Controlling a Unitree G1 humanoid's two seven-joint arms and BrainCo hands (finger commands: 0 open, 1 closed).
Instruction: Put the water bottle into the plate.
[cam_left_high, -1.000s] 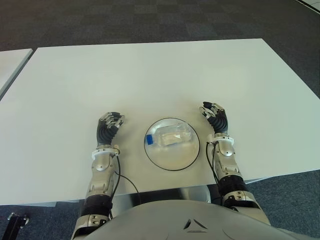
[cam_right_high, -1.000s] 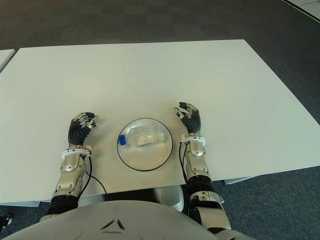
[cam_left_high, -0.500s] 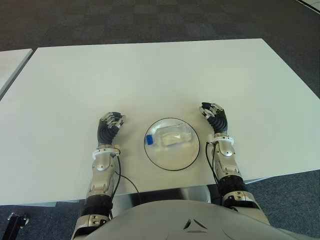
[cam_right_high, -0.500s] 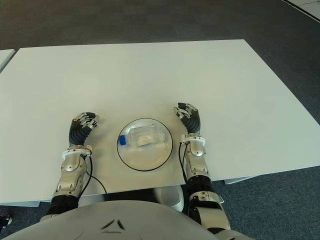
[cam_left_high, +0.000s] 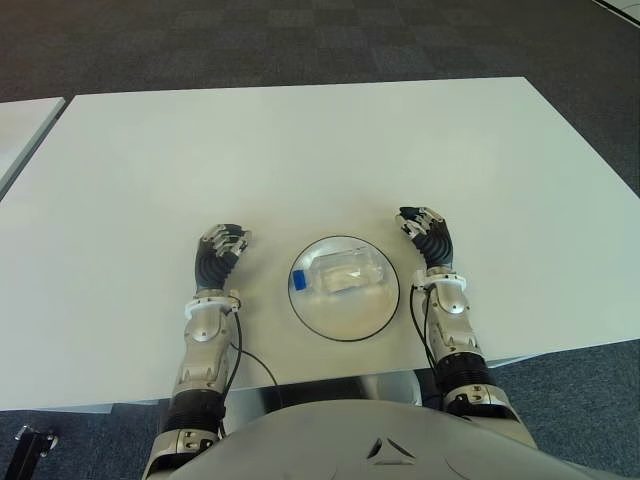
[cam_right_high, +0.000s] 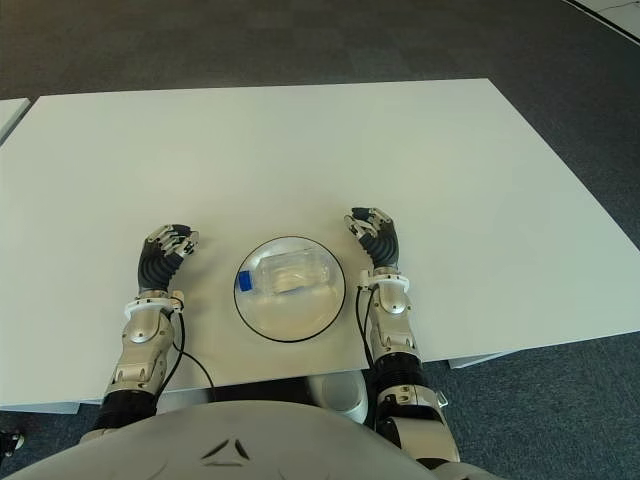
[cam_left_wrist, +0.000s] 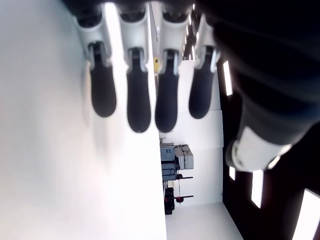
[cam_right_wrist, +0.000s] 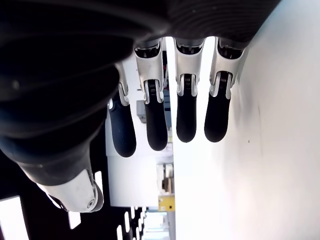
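A clear water bottle (cam_left_high: 340, 275) with a blue cap (cam_left_high: 298, 281) lies on its side inside the round white plate (cam_left_high: 345, 322), cap pointing to the left. The plate sits on the white table (cam_left_high: 300, 150) near its front edge. My left hand (cam_left_high: 221, 247) shows to the left of the plate and my right hand (cam_left_high: 426, 229) to its right, each a short gap away from the rim. Both hands have partly curled fingers (cam_left_wrist: 137, 100) (cam_right_wrist: 155, 125) and hold nothing.
The white table stretches far back and to both sides. A second white table edge (cam_left_high: 25, 125) shows at the far left. Dark carpet (cam_left_high: 300, 40) lies beyond. A black cable (cam_left_high: 250, 360) hangs near my left forearm at the table's front edge.
My right hand has drifted very slightly to the left, toward the plate. The bottle, the plate and my left hand have not moved.
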